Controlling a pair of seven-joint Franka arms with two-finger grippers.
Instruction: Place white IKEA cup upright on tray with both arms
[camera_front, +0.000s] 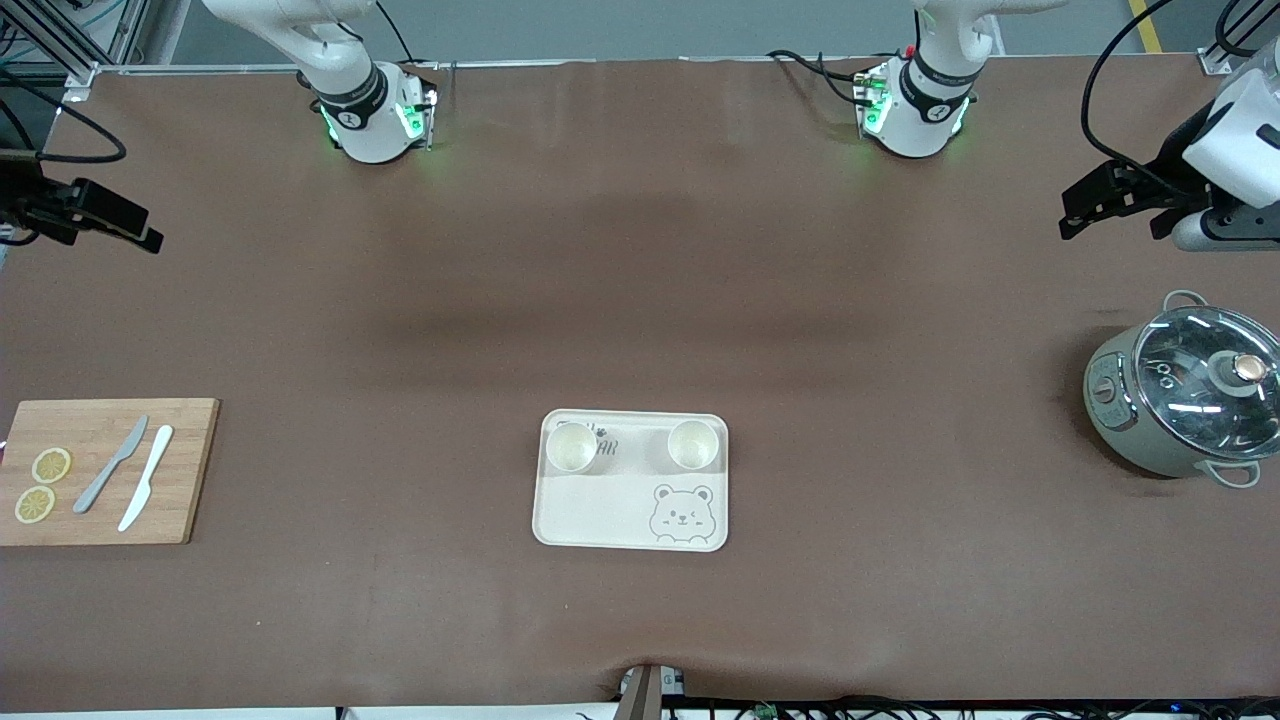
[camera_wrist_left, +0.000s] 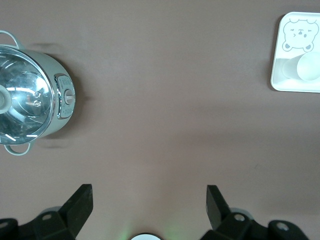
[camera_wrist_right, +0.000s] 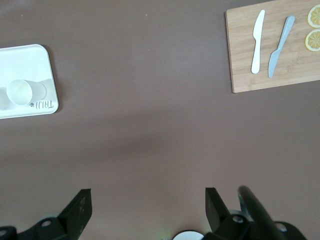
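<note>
You see two white cups (camera_front: 572, 447) (camera_front: 693, 444) standing upright on the tray (camera_front: 600, 515), along its edge farthest from the front camera. The left hand (camera_front: 1095, 205) hangs released over the worktop (camera_front: 640, 300) toward the pot (camera_front: 1185, 400); the right hand (camera_front: 95, 225) hangs released toward the cutting board (camera_front: 105, 470). The left arm waits; the right arm is still moving.

Two white cups (camera_front: 572, 447) (camera_front: 693, 444) are standing upright on the cream bear tray (camera_front: 631, 508), along its edge farther from the camera. The left gripper (camera_front: 1085, 208) is hanging open over the table's left-arm end, above the lidded pot (camera_front: 1185, 397); the right gripper (camera_front: 110, 228) is hovering over the opposite end, above the cutting board (camera_front: 190, 470).
</note>
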